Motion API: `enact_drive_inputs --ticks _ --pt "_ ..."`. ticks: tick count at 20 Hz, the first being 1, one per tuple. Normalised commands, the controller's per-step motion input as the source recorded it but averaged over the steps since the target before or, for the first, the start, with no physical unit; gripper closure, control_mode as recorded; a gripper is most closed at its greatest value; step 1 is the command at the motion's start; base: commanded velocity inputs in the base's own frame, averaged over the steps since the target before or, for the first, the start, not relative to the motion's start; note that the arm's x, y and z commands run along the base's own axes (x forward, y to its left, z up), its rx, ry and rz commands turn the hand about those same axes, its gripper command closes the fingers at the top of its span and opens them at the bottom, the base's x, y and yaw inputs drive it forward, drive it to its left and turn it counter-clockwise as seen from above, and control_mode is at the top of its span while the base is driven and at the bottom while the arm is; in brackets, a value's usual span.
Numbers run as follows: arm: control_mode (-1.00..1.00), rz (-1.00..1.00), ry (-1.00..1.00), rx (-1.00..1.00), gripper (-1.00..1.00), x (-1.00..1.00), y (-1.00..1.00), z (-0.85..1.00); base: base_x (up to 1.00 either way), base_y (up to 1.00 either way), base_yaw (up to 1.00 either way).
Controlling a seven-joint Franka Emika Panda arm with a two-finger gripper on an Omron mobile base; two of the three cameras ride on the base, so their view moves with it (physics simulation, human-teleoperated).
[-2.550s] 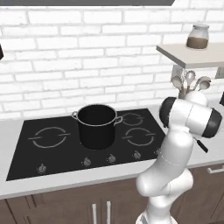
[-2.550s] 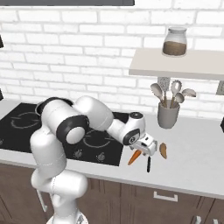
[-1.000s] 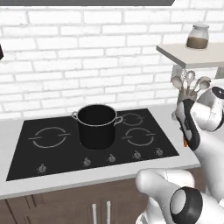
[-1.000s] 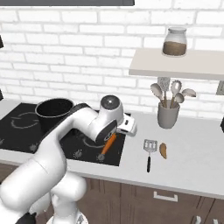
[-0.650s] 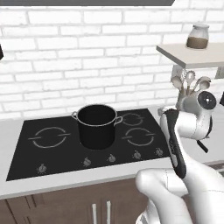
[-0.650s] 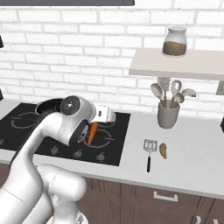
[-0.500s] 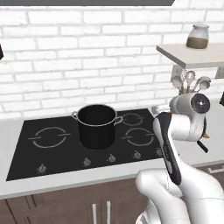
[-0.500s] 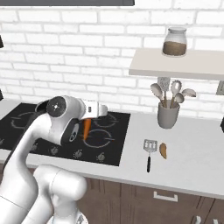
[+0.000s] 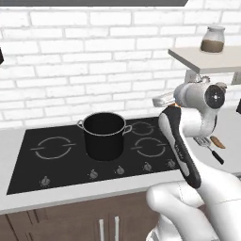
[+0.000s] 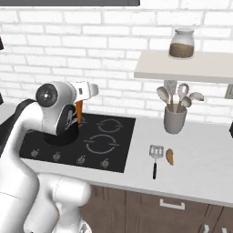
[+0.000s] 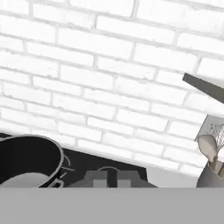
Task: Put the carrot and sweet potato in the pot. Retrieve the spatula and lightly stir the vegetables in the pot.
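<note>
Gripper [image 10: 80, 105] closed on carrot [image 10: 79, 112], carrot hanging point-down above stove [image 10: 116, 145], just right of pot [image 9: 105, 135]. Pot on stove's middle. Spatula [image 10: 155, 157] flat on counter [image 10: 200, 168] right of stove, head far, handle near. Sweet potato [image 10: 169, 156] just right of spatula. Utensil crock [image 10: 174, 119] behind both, near wall.

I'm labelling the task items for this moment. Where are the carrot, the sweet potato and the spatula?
carrot [image 10: 78, 112]: right base view, middle of the orange root hanging below the gripper.
sweet potato [image 10: 169, 156]: right base view, middle of the tuber on the counter.
spatula [image 10: 156, 151]: right base view, flat grey head.
</note>
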Motion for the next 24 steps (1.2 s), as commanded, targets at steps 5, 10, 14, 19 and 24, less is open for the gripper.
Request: enact_drive_inputs --ticks 5,10,14,19,24 --pt "-1.00 0.48 0.02 0.02 1.00 0.33 0.66 0.48 0.00 0.00 0.00" --pt "-1.00 0.46 0.05 -0.01 1.00 0.38 0.98 -0.28 0.00 0.00 0.00" --pt "-1.00 0.29 0.00 -0.06 1.00 0.34 0.60 -0.43 0.00 0.00 0.00" --pt "-1.00 0.19 0.00 0.00 1.00 0.43 0.24 -0.19 0.00 0.00 0.00" --pt "-1.00 0.11 0.01 0.00 1.00 0.04 0.36 0.00 0.00 0.00 0.00"
